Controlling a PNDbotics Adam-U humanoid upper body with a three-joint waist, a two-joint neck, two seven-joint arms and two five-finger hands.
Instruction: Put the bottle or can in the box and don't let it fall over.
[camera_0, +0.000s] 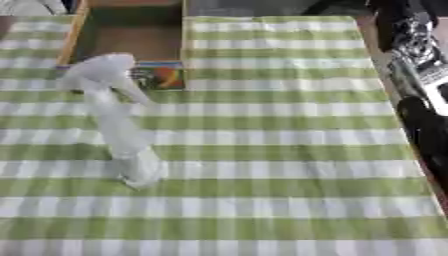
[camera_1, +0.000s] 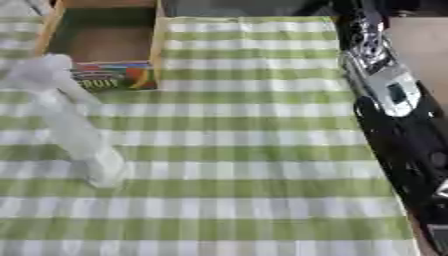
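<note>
Nearest to me the desk (camera_0: 262, 210) shows only its green-and-white checked cloth.

A little farther out, on my left side, a pale, see-through spray bottle (camera_0: 122, 130) stands on the cloth. Its base sits around the middle of the desk's depth and its body leans up and away toward its white trigger head (camera_0: 103, 70), which shows just in front of the box. It looks blurred, so I cannot tell whether it stands truly upright or tilts. Nothing touches it that I can see.

Along my right edge my right arm (camera_1: 398, 125) runs up the side of the desk, black with a silver section. It lies well apart from the spray bottle, with the full width of the cloth between them. I cannot make out the right robot hand itself, so I cannot tell whether its fingers are spread or curled. My left robot hand shows in neither view.

At the far left stands the cardboard box (camera_1: 103, 37), open at the top, its brown inside in view. Its near wall carries a colourful printed panel (camera_1: 114, 77). The bottle's head overlaps the box's near left corner in both views, but the bottle is outside the box.
</note>
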